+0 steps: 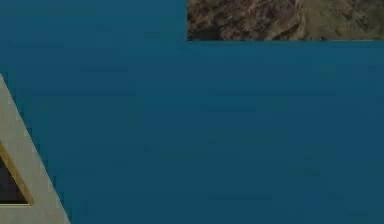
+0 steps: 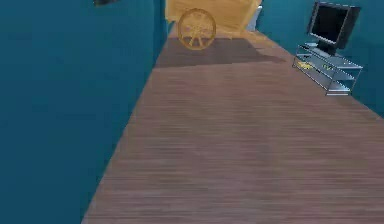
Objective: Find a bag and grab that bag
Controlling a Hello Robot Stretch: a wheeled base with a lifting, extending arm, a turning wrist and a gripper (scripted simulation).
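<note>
A teal wall stands close ahead in the forward view. A picture with brown rocky tones hangs on it at the upper right. In the arm side view a wood-plank floor runs away between a teal wall on the left and the far end of the room.
A beige slanted frame with a dark inner panel sits at the forward view's lower left. A round wooden wheel-like object stands at the far end. A dark television rests on a glass stand at the arm side view's right.
</note>
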